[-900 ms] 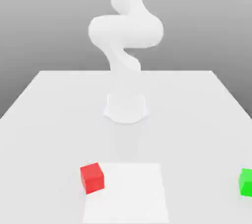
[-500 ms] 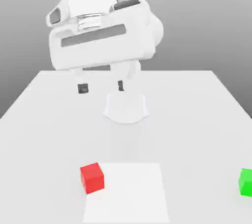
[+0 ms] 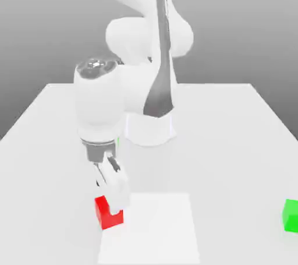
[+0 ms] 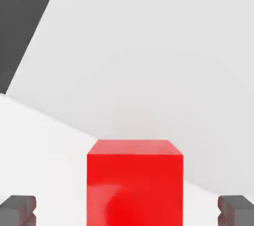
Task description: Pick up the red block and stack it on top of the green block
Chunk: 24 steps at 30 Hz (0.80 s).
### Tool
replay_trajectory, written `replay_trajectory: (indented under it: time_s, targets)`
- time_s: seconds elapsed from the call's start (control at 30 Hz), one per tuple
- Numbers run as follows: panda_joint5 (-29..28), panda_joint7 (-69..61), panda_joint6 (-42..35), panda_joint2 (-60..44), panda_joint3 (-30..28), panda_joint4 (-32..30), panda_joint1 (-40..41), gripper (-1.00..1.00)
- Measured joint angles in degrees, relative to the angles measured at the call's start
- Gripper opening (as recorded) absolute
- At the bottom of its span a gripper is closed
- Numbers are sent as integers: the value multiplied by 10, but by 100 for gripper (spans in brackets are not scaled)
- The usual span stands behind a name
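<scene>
The red block (image 3: pixel 106 216) sits on the white table (image 3: pixel 233 141), near its front on the exterior view's left. My gripper (image 3: pixel 114 191) hangs just above it, pointing down, and one white finger overlaps the block's upper right corner. In the hand view the red block (image 4: pixel 134 185) lies between the two dark fingertips (image 4: pixel 17 210), with a gap on each side, so the gripper (image 4: pixel 127 211) is open and holds nothing. The green block (image 3: pixel 291 216) rests at the exterior view's far right edge, well away from the gripper.
The arm's round white base (image 3: pixel 150 131) stands at the middle of the table behind the hand. A paler square patch (image 3: pixel 154 232) marks the table surface just right of the red block. The table's far edge runs behind the base.
The hand has come down and forward from high near the base to just over the red block. Neither block has moved.
</scene>
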<state>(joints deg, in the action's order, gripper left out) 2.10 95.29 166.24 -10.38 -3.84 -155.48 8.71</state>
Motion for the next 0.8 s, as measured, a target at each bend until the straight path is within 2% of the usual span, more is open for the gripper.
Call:
replay_trajectory:
  time_s: [0.07, 0.1, 0.33, 0.63, 0.8]
  targets:
    - [9, -6, 24, -29, 8, 3, 6, 0]
    - [13, -8, 36, -44, 12, 5, 9, -100]
    - [13, -8, 40, -47, 13, 5, 10, -100]
    - [-15, 12, -57, 67, -3, -11, 1, -100]
    - [-38, 112, -89, 70, 20, 16, -59, -100]
